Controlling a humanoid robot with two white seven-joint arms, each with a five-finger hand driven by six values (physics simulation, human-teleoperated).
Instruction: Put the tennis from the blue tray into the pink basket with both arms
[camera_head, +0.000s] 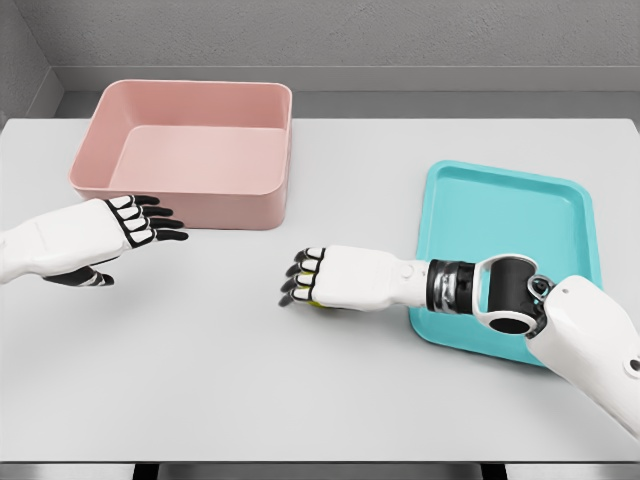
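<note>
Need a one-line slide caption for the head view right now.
Right hand carries the tennis ball over the table from blue tray toward open left hand by pink basket.

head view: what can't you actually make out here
- Tennis ball: head view, only a yellow-green sliver under the right hand, which covers the rest.
- Left hand: thumb's base tucked beneath the palm.
- Pink basket: near wall hides part of its floor.

Simulated test bench: bare grey table, plain grey walls.
</note>
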